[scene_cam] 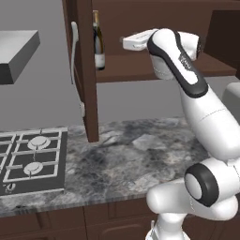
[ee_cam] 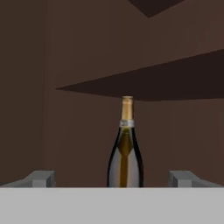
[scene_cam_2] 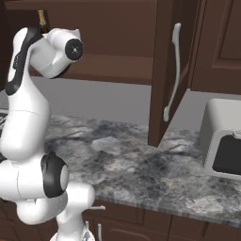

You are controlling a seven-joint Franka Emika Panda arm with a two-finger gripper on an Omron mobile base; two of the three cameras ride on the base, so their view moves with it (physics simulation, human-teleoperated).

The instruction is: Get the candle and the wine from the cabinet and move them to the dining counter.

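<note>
In the left base view a stove [scene_cam: 30, 161] sits at the left end of the marbled counter [scene_cam: 136, 159]. Above it the cabinet [scene_cam: 154, 42] stands with its doors swung open, and the wine [scene_cam: 98, 42] stands upright at the left end of the inner shelf, just behind the open left door. To the right of the bottle the white arm reaches up into the cabinet at shelf height. In the hand view the gripper [ee_cam: 113, 178] faces the bottle straight on: its jaws are spread wide, one tip on each side of the bottle, not touching it and holding nothing. In the right base view the right door hangs open over the counter, and a pale toaster oven [scene_cam_2: 221, 143] stands at the far right.
</note>
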